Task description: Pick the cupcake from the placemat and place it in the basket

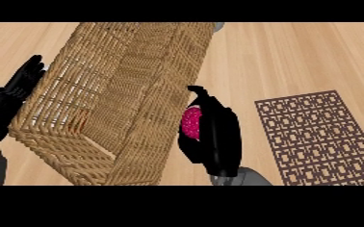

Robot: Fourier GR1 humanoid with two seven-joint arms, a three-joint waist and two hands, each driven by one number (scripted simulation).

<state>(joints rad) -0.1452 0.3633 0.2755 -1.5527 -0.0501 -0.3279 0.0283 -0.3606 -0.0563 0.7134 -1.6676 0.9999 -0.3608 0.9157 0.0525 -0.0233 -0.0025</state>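
Wood counter [284, 53]: right hand [217, 134] fingers curled around cupcake [190, 122], beside basket [121, 101] wall.

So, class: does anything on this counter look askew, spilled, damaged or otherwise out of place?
Nothing stands out. The basket sits intact, at an angle to the placemat, which lies flat and bare. The right hand holds the pink cupcake beside the basket's wall. The left hand rests open at the left edge.

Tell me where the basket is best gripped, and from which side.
Grip the basket by its near right wall, from above: the rim is open and the weave gives hold. The right hand, holding the cupcake, is beside that wall.
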